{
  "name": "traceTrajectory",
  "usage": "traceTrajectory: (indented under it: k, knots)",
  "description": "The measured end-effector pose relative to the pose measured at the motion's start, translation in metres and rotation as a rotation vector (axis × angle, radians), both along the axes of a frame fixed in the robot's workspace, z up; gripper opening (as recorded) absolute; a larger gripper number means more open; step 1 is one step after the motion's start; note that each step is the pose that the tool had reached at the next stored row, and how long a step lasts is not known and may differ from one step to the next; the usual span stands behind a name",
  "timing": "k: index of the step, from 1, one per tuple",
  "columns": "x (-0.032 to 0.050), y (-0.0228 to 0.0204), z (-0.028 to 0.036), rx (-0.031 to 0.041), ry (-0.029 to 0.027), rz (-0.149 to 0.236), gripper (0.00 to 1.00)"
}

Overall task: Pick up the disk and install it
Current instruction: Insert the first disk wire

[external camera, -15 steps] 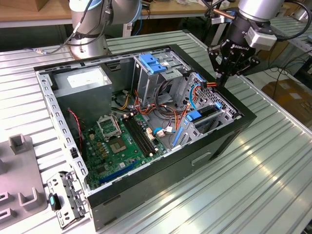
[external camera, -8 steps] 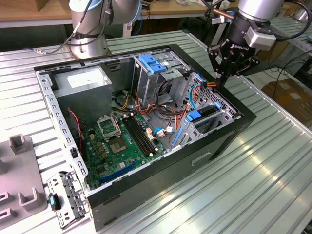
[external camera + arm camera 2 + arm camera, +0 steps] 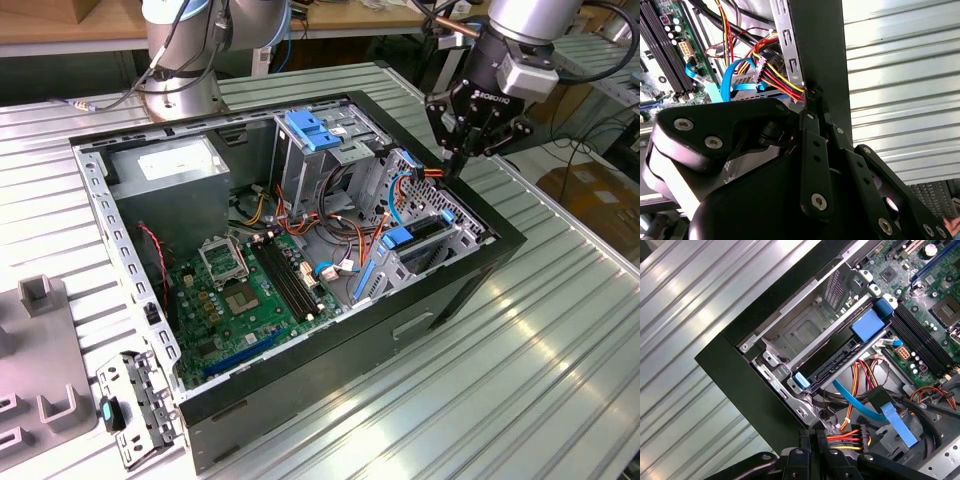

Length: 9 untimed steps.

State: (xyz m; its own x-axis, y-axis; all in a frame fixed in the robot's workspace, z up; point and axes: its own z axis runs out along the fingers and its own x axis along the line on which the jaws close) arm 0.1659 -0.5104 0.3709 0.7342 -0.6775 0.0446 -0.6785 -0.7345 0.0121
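- The table [image 3: 560,330] is ribbed metal. The open case [image 3: 330,370] lies on it, inside up.
- The arm [image 3: 520,40] reaches down over the case's far corner, at the exterior view's right.
- The cage [image 3: 805,332] sits in that corner against the case wall. Its upper bay is bare and a blue latch [image 3: 867,322] sits on top.
- The disk [image 3: 837,362] appears to be in the cage's lower bay. It shows edge-on as a dark slab with a blue rail end facing the case wall. I cannot tell whether it is fully home.
- Step in hand, as I judge it: the pick-up is done, and the work is now the install itself, around the wiring beside the cage.
- Any move from here calls for small, slow motion. The claw is above the case's rim, near the cage and loose cables, and a snagged wire could drag on the disk or its plug.
- The claw [image 3: 452,168] points down over the top of the case's rim, near the cage but apart from the disk.
- Its fingers [image 3: 810,145] are drawn together, with no gap visible at the tips.
- The tips touch a bundle of red, orange and yellow wires [image 3: 780,80], which ends in a black plug [image 3: 863,432] just beside them. The wires are pinched between the tips.
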Motion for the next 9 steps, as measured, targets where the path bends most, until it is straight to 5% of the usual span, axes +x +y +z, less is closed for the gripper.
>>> traceTrajectory:
  k: [9]
  knots:
    - [-0.0026, 0.0, 0.0, 0.0, 0.0, -0.064, 0.17]
